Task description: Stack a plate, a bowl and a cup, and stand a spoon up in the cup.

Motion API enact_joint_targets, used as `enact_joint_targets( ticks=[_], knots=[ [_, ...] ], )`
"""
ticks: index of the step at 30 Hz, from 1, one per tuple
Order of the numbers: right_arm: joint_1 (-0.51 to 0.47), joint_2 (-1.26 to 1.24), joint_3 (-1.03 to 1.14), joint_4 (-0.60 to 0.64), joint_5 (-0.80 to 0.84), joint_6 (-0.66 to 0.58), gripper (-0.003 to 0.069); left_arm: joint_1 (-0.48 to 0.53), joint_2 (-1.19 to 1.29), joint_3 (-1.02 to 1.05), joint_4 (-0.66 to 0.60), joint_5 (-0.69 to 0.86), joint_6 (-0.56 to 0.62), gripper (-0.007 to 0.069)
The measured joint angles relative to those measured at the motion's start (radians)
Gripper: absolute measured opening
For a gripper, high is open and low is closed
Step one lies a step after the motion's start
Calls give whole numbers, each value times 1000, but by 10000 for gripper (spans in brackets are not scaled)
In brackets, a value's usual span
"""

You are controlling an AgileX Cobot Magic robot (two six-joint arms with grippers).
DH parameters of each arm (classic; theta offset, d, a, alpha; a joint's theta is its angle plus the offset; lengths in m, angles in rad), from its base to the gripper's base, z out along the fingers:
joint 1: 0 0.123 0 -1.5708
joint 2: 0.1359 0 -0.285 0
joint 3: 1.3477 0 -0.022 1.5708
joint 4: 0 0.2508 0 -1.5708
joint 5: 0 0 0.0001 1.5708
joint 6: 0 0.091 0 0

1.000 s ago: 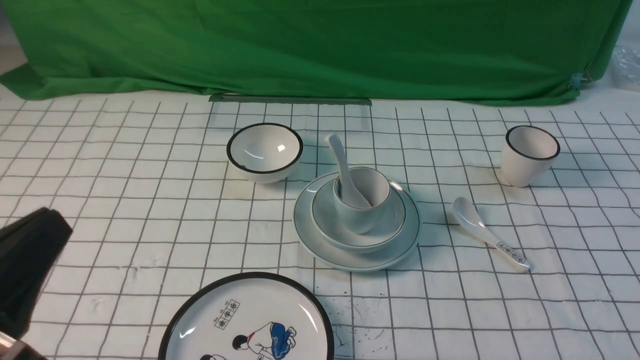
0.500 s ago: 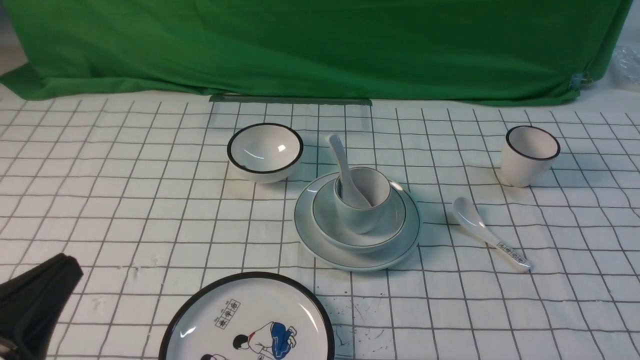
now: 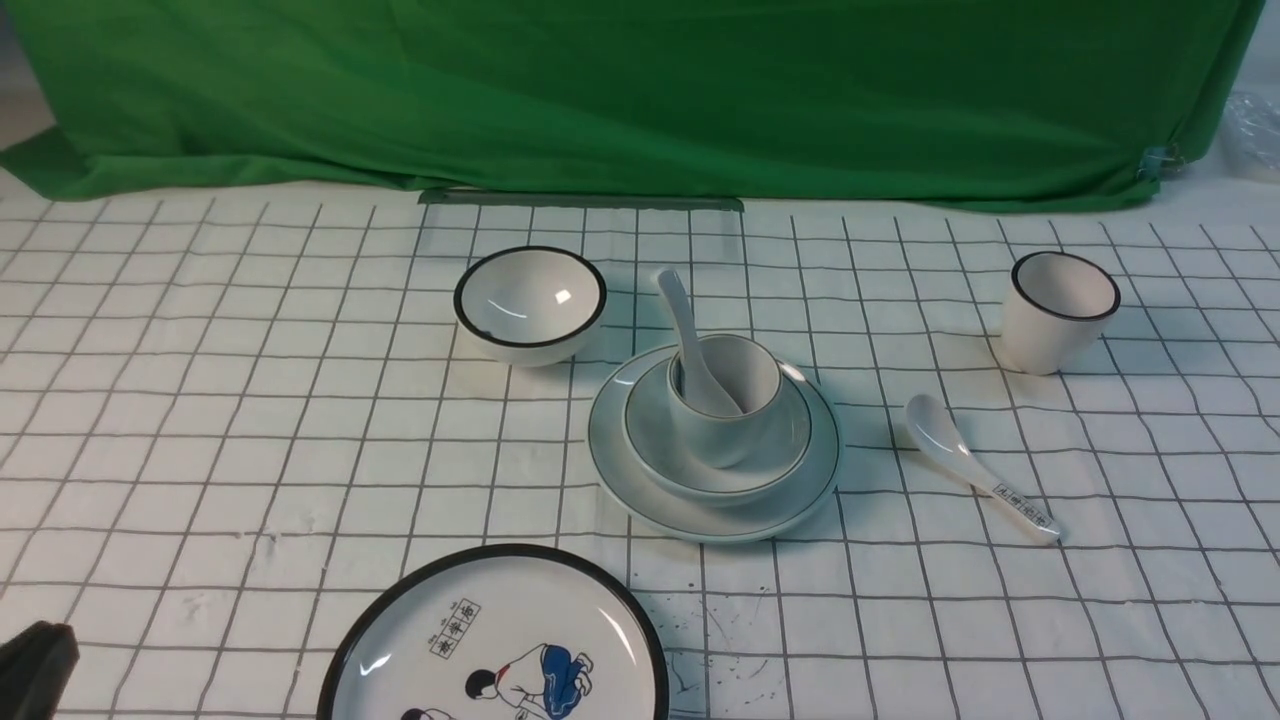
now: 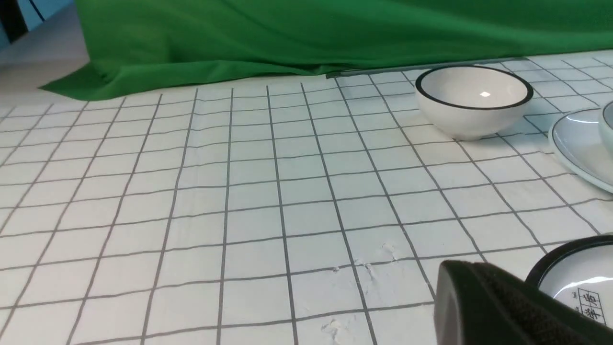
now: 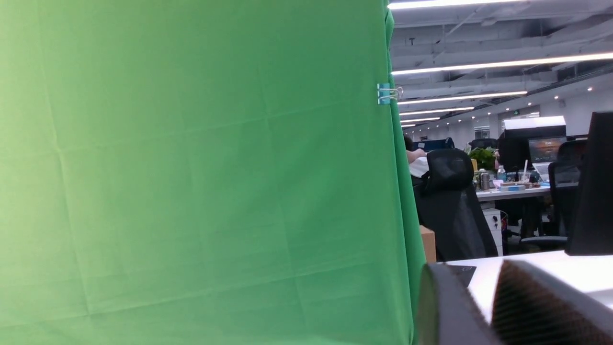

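The pale blue-green plate (image 3: pixel 700 522) lies at the table's middle. The shallow pale bowl (image 3: pixel 790 455) sits on it, the small pale cup (image 3: pixel 720 430) stands in the bowl, and the plain white spoon (image 3: pixel 683 320) stands in the cup, its handle leaning back and left. The plate's edge also shows in the left wrist view (image 4: pixel 574 143). My left gripper (image 3: pixel 35 665) is low at the near left corner, far from the stack; in its wrist view (image 4: pixel 459 275) its fingers are pressed together and empty. My right gripper (image 5: pixel 471 273) is outside the front view, fingers apart, empty, facing the green cloth.
A black-rimmed white bowl (image 3: pixel 530 300) stands behind and left of the stack. A black-rimmed white cup (image 3: pixel 1060 310) is at far right. A printed spoon (image 3: pixel 975 465) lies right of the plate. A cartoon plate (image 3: pixel 500 640) sits at the near edge. A green cloth (image 3: pixel 640 90) hangs behind.
My left gripper has drawn back toward the near left corner and has nearly left the front view. The stack and the other dishes have not moved.
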Motion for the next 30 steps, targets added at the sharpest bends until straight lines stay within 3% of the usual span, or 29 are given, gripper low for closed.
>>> enact_joint_targets(
  ticks=[9,30],
  knots=[
    [0,0,0,0,0,0,222,58,0,0,-58,3,1,1],
    [0,0,0,0,0,0,237,60,-1,0,-79,-5,1,1]
  ],
)
